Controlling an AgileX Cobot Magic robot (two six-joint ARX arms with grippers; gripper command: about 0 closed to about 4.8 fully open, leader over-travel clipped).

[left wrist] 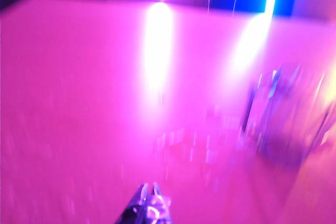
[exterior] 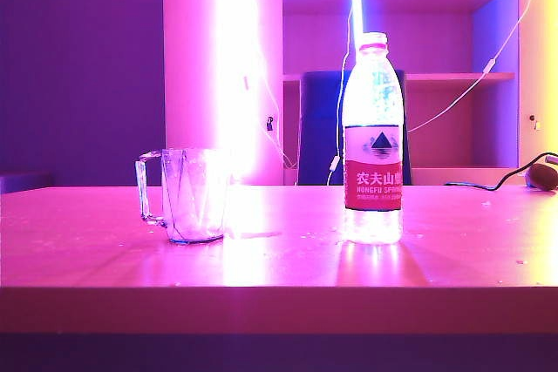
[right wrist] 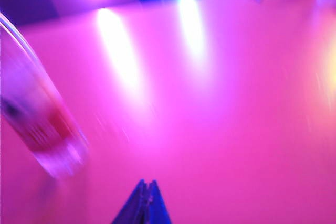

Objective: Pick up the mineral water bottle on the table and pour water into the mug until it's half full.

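Both claws hang above the tabletop (exterior: 279, 259) with their fingers pressed together and nothing between them. Only the wrist views show them; neither appears in the exterior view. The left claw (left wrist: 148, 195) points over bare pink surface, with the mug (left wrist: 283, 121) a blurred clear shape off to one side, well apart from its tips. The right claw (right wrist: 146, 192) likewise points at bare surface, with the bottle (right wrist: 39, 116) smeared by blur near the edge of its view, red label showing, not touched.

From the exterior view, the mug (exterior: 193, 195) stands upright on the left part of the tabletop, handle turned left, and looks empty. The bottle (exterior: 373, 141) stands upright to its right, well apart from it, cap off, red label facing the camera, water (exterior: 373, 219) glowing pale at its base. Bright light strips behind them reflect off the surface.
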